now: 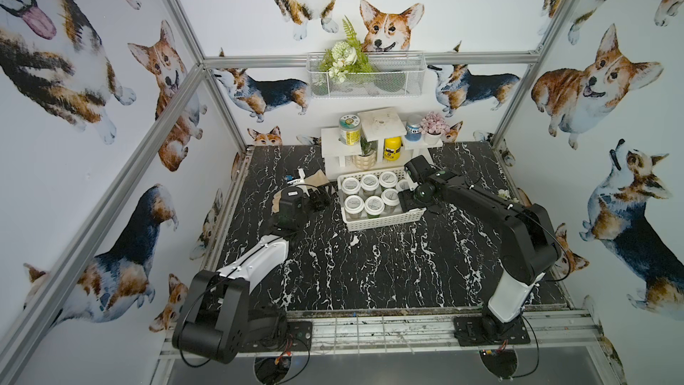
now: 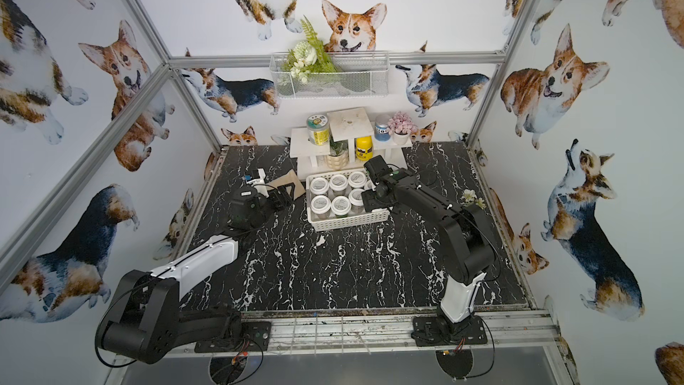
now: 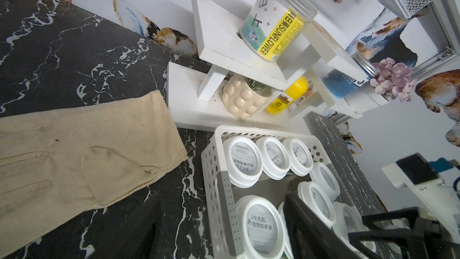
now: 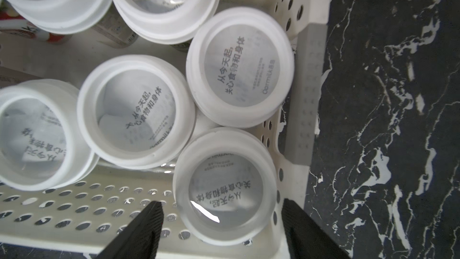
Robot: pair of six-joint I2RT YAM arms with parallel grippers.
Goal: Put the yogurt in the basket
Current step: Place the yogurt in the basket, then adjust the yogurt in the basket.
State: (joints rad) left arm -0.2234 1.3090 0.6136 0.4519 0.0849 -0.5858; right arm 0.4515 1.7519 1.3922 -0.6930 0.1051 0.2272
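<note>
The white perforated basket (image 1: 385,225) (image 2: 348,222) stands at the back middle of the black marble table and holds several yogurt jars (image 1: 354,204) with white lids. My right gripper (image 1: 409,200) (image 4: 221,222) hangs over the basket's right end, open. One yogurt jar (image 4: 224,190) stands in the basket's corner between its fingers (image 4: 149,220), with a gap on each side. My left gripper (image 1: 320,200) (image 3: 224,232) is just outside the basket's left wall (image 3: 211,170), open and holding nothing. The top views do not show the jar under the right gripper.
A beige glove (image 3: 74,158) lies on the table left of the basket. Behind the basket stands a white stepped shelf (image 1: 377,131) with a tall yellow-labelled jar (image 1: 349,129), a yellow bottle (image 1: 392,148) and small pots. A wire basket with flowers (image 1: 364,75) hangs on the back wall.
</note>
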